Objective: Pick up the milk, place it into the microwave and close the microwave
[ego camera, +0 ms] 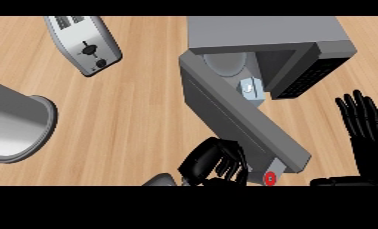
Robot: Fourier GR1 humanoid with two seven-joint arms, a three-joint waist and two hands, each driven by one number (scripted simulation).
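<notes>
The grey microwave (pixel 266 35) stands at the back right with its door (pixel 244 115) swung wide open, slanting toward the lower right. A small pale milk carton (pixel 251 87) sits upright inside the cavity, just behind the opening. My left hand (pixel 212 164) is low in the middle, fingers curled with nothing in them, against the outer face of the door near its free end. My right hand (pixel 359 123) rests open at the right edge, fingers up, apart from the microwave. A small red dot (pixel 270 178) shows by the door's lower corner.
A silver toaster (pixel 83 45) lies at the back left. A large steel pot (pixel 22 128) sits at the left edge. Bare wooden counter (pixel 140 113) spreads between them and the door.
</notes>
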